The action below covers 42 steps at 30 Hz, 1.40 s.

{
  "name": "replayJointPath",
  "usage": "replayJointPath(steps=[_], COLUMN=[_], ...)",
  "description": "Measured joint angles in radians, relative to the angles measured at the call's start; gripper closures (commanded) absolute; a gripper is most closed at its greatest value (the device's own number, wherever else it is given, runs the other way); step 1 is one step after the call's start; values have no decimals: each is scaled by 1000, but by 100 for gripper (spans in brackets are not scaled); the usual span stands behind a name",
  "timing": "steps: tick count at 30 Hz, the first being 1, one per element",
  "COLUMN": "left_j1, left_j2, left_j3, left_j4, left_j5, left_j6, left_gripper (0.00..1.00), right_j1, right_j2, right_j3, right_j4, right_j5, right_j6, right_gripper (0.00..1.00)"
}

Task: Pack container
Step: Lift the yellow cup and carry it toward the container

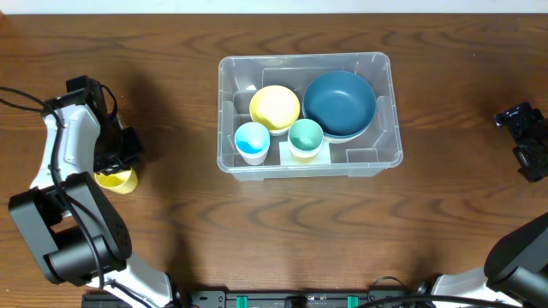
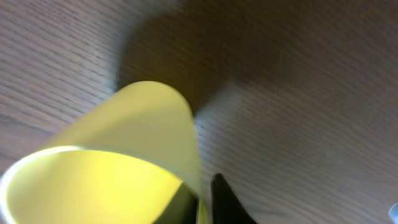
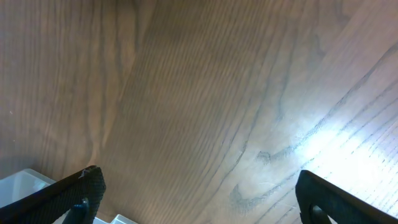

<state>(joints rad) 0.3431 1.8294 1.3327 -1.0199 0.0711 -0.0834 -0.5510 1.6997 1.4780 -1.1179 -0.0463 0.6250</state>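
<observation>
Jaws of my left gripper (image 1: pixel 118 161) sit over the yellow cup (image 1: pixel 117 181), well left of the container (image 1: pixel 308 169), which already holds two bowls and two cups, while the right gripper (image 1: pixel 524 137) hangs well to its right. From the left wrist, the cup's wall runs between the dark fingers (image 2: pixel 227 202), so I judge the jaws closed on it, pickup in hand; next comes a lift and carry to the container. From the right wrist, those jaws gape wide, holding nothing.

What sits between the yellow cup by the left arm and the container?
Nothing: only bare wooden table lies between the yellow cup and the container, as the overhead view shows.
</observation>
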Motion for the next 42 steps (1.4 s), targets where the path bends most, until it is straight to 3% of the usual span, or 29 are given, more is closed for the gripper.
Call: replayJointPath(steps=[6, 12, 21, 32, 42], left_j1=[0, -15, -180, -302, -445], left_j2=[0, 0, -4, -108, -296], left_j3=[0, 9, 89, 278, 359], left_j4=[2, 2, -96, -264, -252], left_j5=[15, 139, 215, 164, 130], left_j6=[1, 1, 47, 111, 117], left_gripper=[94, 94, 94, 94, 94], right_j1=[0, 0, 0, 0, 0], right_j2=[0, 0, 0, 0, 0], right_j3=[0, 0, 0, 0, 0], right_j4=[0, 0, 0, 0, 0], right_j5=[0, 0, 0, 0, 0], right_j6=[0, 0, 0, 0, 0], right_gripper=[1, 1, 1, 1, 1])
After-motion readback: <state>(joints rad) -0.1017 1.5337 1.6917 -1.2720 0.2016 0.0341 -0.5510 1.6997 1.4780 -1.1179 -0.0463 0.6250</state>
